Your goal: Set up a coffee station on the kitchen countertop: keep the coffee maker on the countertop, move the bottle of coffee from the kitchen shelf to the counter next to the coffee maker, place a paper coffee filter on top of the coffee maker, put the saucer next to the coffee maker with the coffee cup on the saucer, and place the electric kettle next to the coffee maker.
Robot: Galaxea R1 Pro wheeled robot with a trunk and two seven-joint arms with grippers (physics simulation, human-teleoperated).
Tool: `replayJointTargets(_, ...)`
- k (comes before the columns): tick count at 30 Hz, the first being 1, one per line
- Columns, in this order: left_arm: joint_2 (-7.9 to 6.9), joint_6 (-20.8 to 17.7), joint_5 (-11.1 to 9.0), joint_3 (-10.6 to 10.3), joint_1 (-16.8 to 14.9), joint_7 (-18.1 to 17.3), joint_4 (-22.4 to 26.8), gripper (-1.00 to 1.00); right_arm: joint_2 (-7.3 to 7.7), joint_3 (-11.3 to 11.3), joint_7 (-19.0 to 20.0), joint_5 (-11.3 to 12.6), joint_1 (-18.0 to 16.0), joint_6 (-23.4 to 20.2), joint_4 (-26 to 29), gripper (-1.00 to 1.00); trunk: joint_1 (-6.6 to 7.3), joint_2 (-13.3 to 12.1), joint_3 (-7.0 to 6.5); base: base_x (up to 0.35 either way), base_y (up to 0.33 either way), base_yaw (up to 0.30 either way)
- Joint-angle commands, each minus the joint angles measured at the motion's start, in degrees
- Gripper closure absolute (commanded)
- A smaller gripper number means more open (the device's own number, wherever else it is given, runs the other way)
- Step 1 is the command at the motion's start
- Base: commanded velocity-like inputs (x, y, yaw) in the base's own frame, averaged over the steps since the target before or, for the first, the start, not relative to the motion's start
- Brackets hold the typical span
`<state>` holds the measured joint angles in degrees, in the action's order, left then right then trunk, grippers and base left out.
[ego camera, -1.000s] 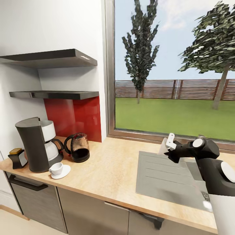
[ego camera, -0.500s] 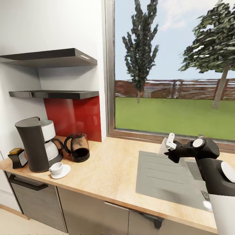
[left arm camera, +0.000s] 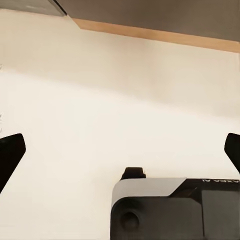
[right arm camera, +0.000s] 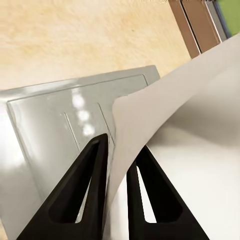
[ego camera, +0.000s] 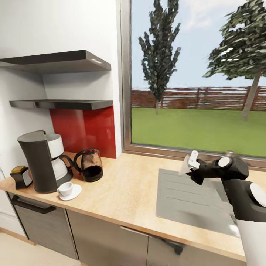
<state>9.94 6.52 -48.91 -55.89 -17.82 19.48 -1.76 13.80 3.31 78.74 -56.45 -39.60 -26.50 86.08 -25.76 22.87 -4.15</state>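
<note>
The tall dark coffee maker (ego camera: 38,162) stands at the left end of the wood-grain countertop (ego camera: 125,188). The bottle of coffee (ego camera: 20,176) sits just left of it. The white coffee cup (ego camera: 65,188) rests on the saucer (ego camera: 75,194) at its front right. The glass electric kettle (ego camera: 91,164) stands behind these, by the red backsplash. My right gripper (ego camera: 194,167) hovers over the sink, shut on the white paper coffee filter (ego camera: 192,158); in the right wrist view the black fingers (right arm camera: 90,190) pinch the filter (right arm camera: 175,145). My left gripper (left arm camera: 120,150) is open and holds nothing.
The lower kitchen shelf (ego camera: 62,104) and a matching upper board (ego camera: 59,61) hang on the wall above the coffee maker. A grey sink (ego camera: 192,201) is set into the counter at the right, under a large window (ego camera: 199,77). Dark cabinet fronts (ego camera: 40,221) run below.
The whole head view has shifted slightly, so the camera moved. The things on the counter keep their places and my right gripper still holds the filter above the sink.
</note>
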Motion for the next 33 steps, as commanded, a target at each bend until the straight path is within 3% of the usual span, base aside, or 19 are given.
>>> replayJointTargets(1,0.06,0.25,-0.48,-0.45,-0.02,-0.04,-0.17,-1.00,0.00,-0.01,0.36,-0.14,-0.04,-0.83,0.05,1.00,-0.02,0.05,0.10,0.000,0.233,0.000)
replayJointTargets(21,0.06,0.25,-0.48,-0.45,-0.03,0.01,-0.17,-1.00,0.08,0.06,0.36,-0.27,-0.04,-0.83,0.20,1.00,-0.02,0.05,1.54,0.000,0.235,0.000)
replayJointTargets(25,0.06,0.25,-0.48,-0.45,-0.02,0.02,-0.17,-1.00,0.38,0.08,0.36,-2.57,-0.04,-0.75,0.41,1.00,-0.02,0.05,1.84,0.000,0.046,0.000)
replayJointTargets(33,0.06,0.25,-0.48,-0.45,-0.02,0.00,-0.17,-1.00,1.04,0.07,0.24,-2.82,-0.04,1.11,0.23,1.00,-0.02,0.05,2.03,0.013,0.007,0.000)
